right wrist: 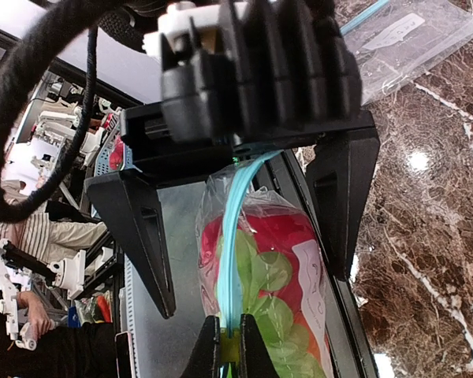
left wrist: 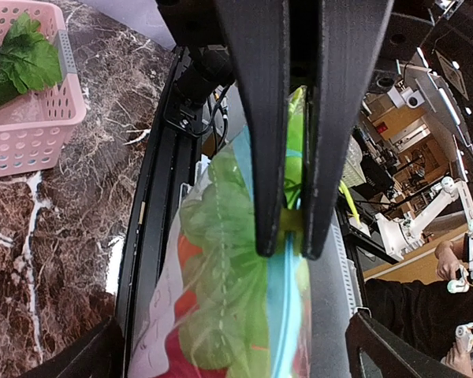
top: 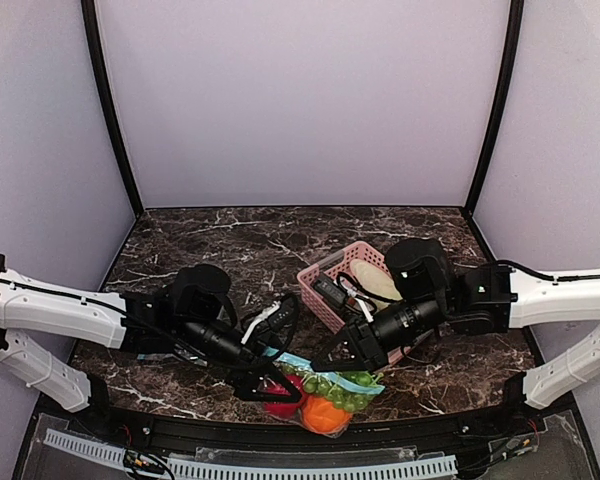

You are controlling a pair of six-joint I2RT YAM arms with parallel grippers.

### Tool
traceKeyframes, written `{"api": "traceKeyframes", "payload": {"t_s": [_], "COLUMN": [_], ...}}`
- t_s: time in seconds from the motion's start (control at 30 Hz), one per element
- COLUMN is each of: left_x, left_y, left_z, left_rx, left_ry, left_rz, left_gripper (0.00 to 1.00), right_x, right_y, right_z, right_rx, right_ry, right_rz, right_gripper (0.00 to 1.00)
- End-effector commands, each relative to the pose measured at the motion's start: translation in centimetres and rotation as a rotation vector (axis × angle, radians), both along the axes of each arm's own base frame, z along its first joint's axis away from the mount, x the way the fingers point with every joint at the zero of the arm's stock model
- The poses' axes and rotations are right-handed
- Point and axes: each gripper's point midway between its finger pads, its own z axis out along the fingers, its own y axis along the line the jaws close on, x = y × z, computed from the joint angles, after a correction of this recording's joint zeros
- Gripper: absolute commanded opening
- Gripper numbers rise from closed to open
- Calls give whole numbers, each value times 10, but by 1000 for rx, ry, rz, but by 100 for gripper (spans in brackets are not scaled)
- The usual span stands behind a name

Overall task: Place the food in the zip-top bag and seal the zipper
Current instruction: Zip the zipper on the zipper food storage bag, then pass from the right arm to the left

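From above, the zip-top bag [top: 325, 400] sits at the near edge of the bench [top: 210, 240], over the black front rail, with the round orange fruit [top: 325, 416], the red fruit [top: 280, 404] and the green grape bunch [top: 346, 388] all inside it. The two arms meet over the bag, the left jaws at its left side and the right jaws at its upper edge, where the light blue zipper [top: 365, 384] runs. A pink slatted basket [top: 325, 270] stands just behind the bag. In the left wrist view, the right jaws reach down from the top of the picture and are clenched on the zipper, the strip pinched between their narrow black tips; the left jaws are released, their tips far apart in the two bottom corners with the bag between them and touching neither. The basket shows at the upper left with a leafy green piece [left wrist: 27, 55] in it. The right wrist view agrees: the right jaws grasp the zipper at the bottom, the left arm's fingers [right wrist: 138, 236] stand spread wide on either side of the bag, and a second clear bag [right wrist: 410, 39] lies flat on the bench beyond
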Motion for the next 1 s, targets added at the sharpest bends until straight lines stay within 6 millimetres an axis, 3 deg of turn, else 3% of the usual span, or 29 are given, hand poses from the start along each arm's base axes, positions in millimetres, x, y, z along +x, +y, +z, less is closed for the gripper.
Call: {"api": "traceKeyframes", "payload": {"t_s": [0.0,0.07,0.23,0.33,0.5,0.57,0.73,0.87,0.97], "left_x": [2,1,-1,0,10,13,22,28,30], "left_y": [-12,-13,-12,-9,-2,3,15,18,18], "left_z": [16,14,8,6,12,17,23,16,17], "left_rx": [-70,-64,-49,-60,-113,-143,-177,-159,-174], "left_ry": [-38,-33,0,5,5,-7,-68,-46,-43], "left_rz": [6,3,2,27,129,166,246,290,300], "left_gripper": [97,89,54,39,36,36,36,36,35], "right_x": [5,5,13,18,29,37,50,39,46], "right_y": [7,6,2,-2,-18,-31,-57,-60,-62], "right_z": [32,33,33,34,38,36,18,30,22], "right_rx": [103,105,104,109,97,79,19,115,61], "right_ry": [-45,-50,-58,-63,-88,-80,-28,-34,-1], "right_rz": [3,0,-37,-60,-142,-204,-335,-292,-347], "right_gripper": [0,0,4,18,69,79,86,84,82]}}
